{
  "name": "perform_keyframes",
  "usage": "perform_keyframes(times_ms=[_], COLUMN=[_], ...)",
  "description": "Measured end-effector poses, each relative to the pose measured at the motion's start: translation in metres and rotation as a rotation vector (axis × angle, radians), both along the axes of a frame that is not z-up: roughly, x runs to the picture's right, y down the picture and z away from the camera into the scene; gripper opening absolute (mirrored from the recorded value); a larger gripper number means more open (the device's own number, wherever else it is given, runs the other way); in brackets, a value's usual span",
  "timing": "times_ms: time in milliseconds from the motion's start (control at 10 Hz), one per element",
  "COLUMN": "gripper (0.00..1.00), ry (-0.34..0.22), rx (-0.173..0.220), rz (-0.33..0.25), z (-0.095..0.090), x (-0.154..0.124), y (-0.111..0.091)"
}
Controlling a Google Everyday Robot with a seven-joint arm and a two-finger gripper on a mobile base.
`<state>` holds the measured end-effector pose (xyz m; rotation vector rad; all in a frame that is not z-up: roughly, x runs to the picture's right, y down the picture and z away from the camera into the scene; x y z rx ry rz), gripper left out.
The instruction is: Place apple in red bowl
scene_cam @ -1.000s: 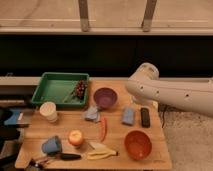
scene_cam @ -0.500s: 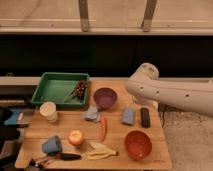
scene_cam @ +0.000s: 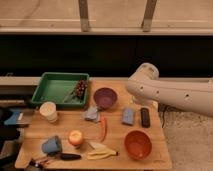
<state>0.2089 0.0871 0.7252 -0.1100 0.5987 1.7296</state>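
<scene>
- Sitting toward the front-left part of the wooden tabletop (scene_cam: 65, 125), the apple (scene_cam: 76, 138) is found upright on the bare wood, well apart from the red bowl (scene_cam: 138, 144), which is parked near the front-right corner, mouth up.
- Between the two, a carrot (scene_cam: 103, 128) is laid roughly back-to-front and a banana (scene_cam: 101, 151) is stretched along the front edge, so the straight line across is kinda cluttered.
- Just left of the apple a blue cup (scene_cam: 51, 145) is tipped on its side; a black-handled tool (scene_cam: 67, 156) is laid by the front edge.
- Further back: a white cup (scene_cam: 48, 111) by the left edge, a green tray (scene_cam: 60, 90) at the back-left corner, a purple bowl (scene_cam: 105, 97) mid-back, a crumpled grey-blue cloth (scene_cam: 92, 114), a blue sponge (scene_cam: 128, 116) and a black block (scene_cam: 145, 117).
- Being round, the apple shows no real long axis; where the stem points can't be told.
- Only the white arm (scene_cam: 170, 92) is seen, over the back-right corner. The gripper is largely hidden by the arm, so its state can't be told.
</scene>
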Motion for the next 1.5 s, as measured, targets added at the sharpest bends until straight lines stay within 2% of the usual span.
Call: perform_keyframes(times_ms=[600,800,900,1100,1300,1500], gripper=[0.75,0.75,0.75,0.75,0.75,0.75], ry=[-0.003,-0.051,-0.078,-0.142,-0.219,-0.32], rx=[0.001,0.039,0.05,0.069,0.088,0.099], rz=[0.002,0.004,-0.011,-0.063,-0.133,-0.234], z=[-0.001,-0.009,-0.014,-0.021,-0.03,-0.057], x=[0.001,-0.004,-0.015,-0.055,-0.11,-0.167], y=[0.0,-0.003,-0.007,-0.017,-0.029,-0.026])
